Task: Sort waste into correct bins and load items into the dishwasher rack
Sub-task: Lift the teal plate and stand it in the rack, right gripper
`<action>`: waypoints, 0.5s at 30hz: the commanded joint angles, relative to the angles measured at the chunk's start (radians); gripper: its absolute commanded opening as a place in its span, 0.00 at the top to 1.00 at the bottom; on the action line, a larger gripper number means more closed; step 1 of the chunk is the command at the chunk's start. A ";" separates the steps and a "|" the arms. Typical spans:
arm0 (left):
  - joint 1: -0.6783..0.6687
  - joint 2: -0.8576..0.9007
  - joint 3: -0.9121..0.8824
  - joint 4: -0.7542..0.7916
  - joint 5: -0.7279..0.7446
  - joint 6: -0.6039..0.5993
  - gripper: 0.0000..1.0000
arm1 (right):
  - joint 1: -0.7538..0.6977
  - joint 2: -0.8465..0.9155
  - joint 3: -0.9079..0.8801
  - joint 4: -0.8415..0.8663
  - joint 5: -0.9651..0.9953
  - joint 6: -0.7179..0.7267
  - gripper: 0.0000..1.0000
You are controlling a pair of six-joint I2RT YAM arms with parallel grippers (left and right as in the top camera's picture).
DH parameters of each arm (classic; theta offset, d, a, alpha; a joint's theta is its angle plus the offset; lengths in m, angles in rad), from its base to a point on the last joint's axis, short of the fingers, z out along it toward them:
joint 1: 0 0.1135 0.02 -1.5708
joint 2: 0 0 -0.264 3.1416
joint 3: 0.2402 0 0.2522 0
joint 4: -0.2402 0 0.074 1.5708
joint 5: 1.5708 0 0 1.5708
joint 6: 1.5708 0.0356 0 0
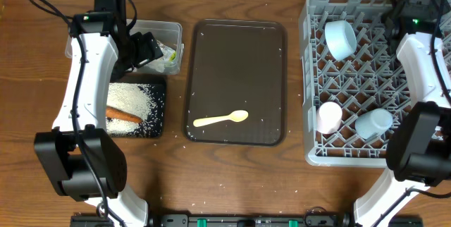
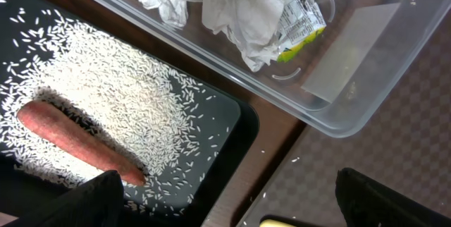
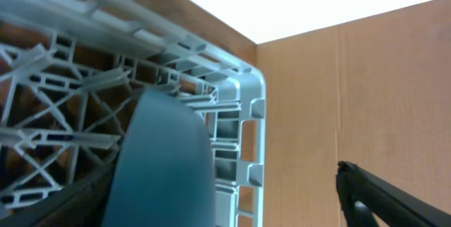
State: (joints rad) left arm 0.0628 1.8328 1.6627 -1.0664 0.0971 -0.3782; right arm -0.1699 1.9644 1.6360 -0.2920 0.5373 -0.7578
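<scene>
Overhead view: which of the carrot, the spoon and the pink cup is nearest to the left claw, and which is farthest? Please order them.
From the left claw:
1. Carrot, in the black tray, left side.
2. Spoon, on the brown tray, centre.
3. Pink cup, in the rack, right side.

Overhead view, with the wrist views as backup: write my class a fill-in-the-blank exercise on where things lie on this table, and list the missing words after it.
1. The carrot lies on rice in the ____ bin.
2. The tissues and the wrapper lie together in the ____ plastic tub.
3. The spoon lies on the ____ serving tray.
4. The grey rack holds a bowl and ____ cups.

Missing words: black; clear; brown; three.
</scene>
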 commanded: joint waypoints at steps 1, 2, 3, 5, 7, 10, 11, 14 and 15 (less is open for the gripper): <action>0.001 -0.004 -0.008 -0.003 -0.016 -0.001 0.02 | -0.007 -0.086 0.000 0.011 -0.016 0.067 0.02; 0.001 -0.004 -0.008 -0.003 -0.016 -0.001 0.02 | -0.006 -0.106 0.000 0.011 -0.030 0.072 0.01; 0.001 -0.004 -0.008 -0.003 -0.016 -0.001 0.02 | -0.005 -0.127 0.000 0.010 -0.044 0.074 0.01; 0.001 -0.004 -0.008 -0.003 -0.016 -0.001 0.02 | -0.003 -0.166 0.000 0.005 -0.077 0.096 0.01; 0.001 -0.004 -0.008 -0.003 -0.016 -0.001 0.02 | 0.006 -0.212 0.000 -0.015 -0.143 0.137 0.01; 0.001 -0.004 -0.008 -0.003 -0.016 -0.001 0.02 | 0.026 -0.283 0.000 -0.093 -0.366 0.245 0.01; 0.001 -0.004 -0.008 -0.003 -0.016 -0.001 0.02 | 0.032 -0.303 0.000 -0.120 -0.453 0.278 0.01; 0.001 -0.004 -0.008 -0.003 -0.016 -0.001 0.02 | 0.044 -0.349 0.000 -0.206 -0.790 0.397 0.01; 0.001 -0.004 -0.008 -0.003 -0.016 -0.001 0.02 | 0.045 -0.355 0.000 -0.221 -0.868 0.425 0.01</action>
State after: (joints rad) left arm 0.0628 1.8328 1.6627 -1.0664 0.0971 -0.3782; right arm -0.1436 1.6249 1.6348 -0.4854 0.0402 -0.4900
